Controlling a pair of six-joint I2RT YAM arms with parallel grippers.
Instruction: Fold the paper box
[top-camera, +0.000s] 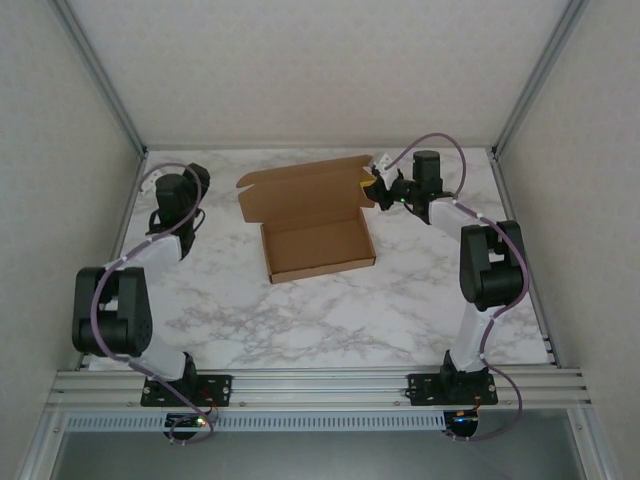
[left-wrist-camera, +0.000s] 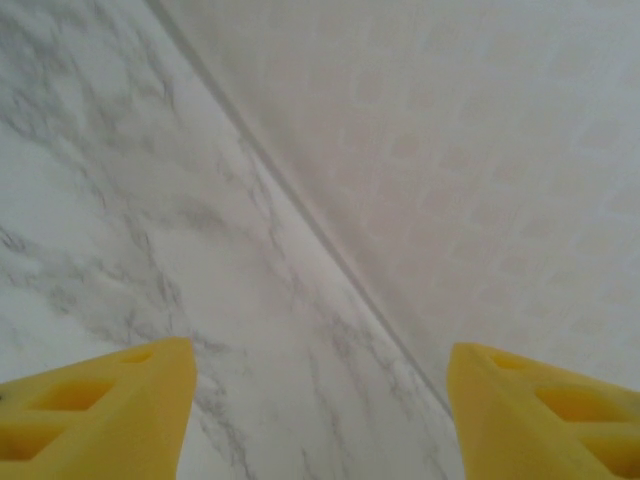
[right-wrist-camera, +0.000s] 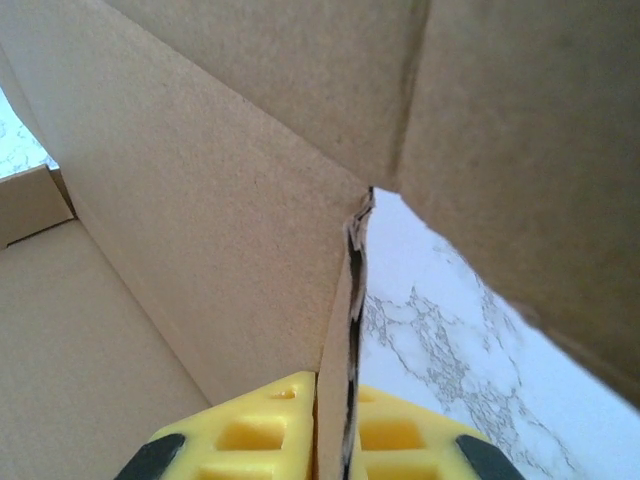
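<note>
The paper box is a brown cardboard mailer lying near the back middle of the marble table, its shallow tray toward the front and its lid open toward the back. My right gripper is at the lid's right end, shut on a side flap. In the right wrist view the yellow fingers squeeze the thin edge of the paper box between them. My left gripper stands open at the back left, well apart from the box, with only table between its fingertips.
The marble table is walled by pale panels on three sides, with aluminium posts in the back corners. The left wrist view looks down on the seam where the table meets the wall.
</note>
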